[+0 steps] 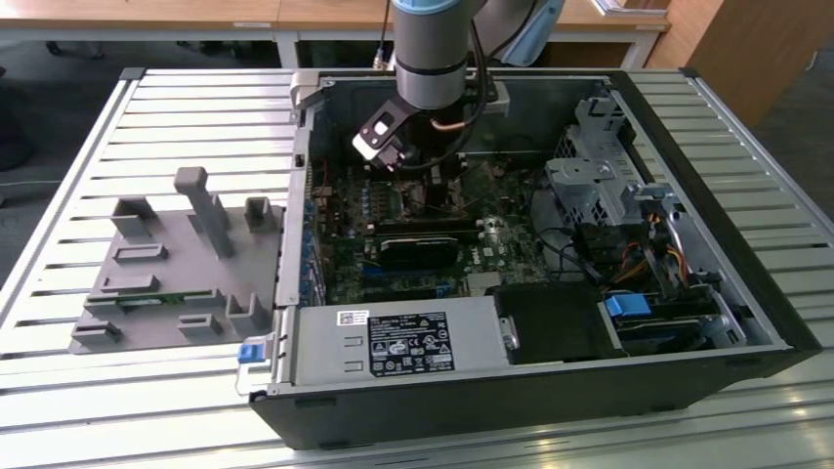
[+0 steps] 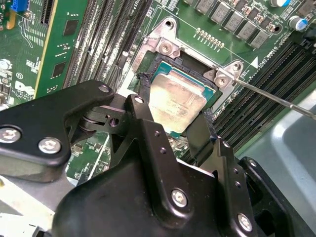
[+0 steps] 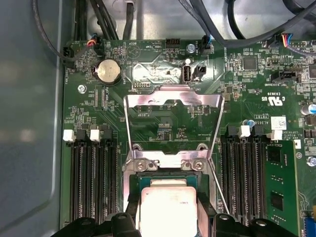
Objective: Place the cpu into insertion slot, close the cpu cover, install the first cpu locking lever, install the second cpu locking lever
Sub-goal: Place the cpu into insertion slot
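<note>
1. The gripper pinched the cpu between its jaws, by two opposite edges.
2. The cpu lay within the insertion slot, toward the far side of the case.
3. The cpu cover stood swung open.
4. A white printed label, too small to read, sat on the near power supply.

Open black metal computer case on a slatted metal table, with a grey plastic fixture at the exterior view's left.
The thin pale-metal square cpu lies in the silver-framed square insertion slot, and the metal cpu cover is flipped open beside it.
</note>
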Robot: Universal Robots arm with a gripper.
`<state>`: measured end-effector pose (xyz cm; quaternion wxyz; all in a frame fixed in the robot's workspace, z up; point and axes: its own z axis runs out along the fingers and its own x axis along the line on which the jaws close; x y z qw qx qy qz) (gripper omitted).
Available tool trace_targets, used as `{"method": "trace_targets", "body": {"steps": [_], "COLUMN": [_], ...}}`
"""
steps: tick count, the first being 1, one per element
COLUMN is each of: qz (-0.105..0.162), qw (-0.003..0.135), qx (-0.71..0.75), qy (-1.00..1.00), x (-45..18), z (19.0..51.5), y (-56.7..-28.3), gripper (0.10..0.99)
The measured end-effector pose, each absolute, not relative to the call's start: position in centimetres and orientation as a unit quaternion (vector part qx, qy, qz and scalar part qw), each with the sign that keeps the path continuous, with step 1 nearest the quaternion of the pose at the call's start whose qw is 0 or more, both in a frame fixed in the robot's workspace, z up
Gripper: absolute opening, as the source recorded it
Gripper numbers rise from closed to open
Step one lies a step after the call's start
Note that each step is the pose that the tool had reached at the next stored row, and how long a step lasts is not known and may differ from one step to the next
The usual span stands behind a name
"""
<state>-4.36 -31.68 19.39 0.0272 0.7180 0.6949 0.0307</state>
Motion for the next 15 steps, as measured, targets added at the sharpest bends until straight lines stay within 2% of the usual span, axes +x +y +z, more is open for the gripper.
{"method": "trace_targets", "body": {"steps": [14, 15], "qz": [0.03, 0.03], "qw": [0.027, 0.027], "qx": [0.718, 0.718], "qy": [0.695, 0.695], "x": [-4.36, -4.37], "z": [19.04, 19.05], "y": [-31.65, -31.66], "gripper": [0.549, 0.612]}}
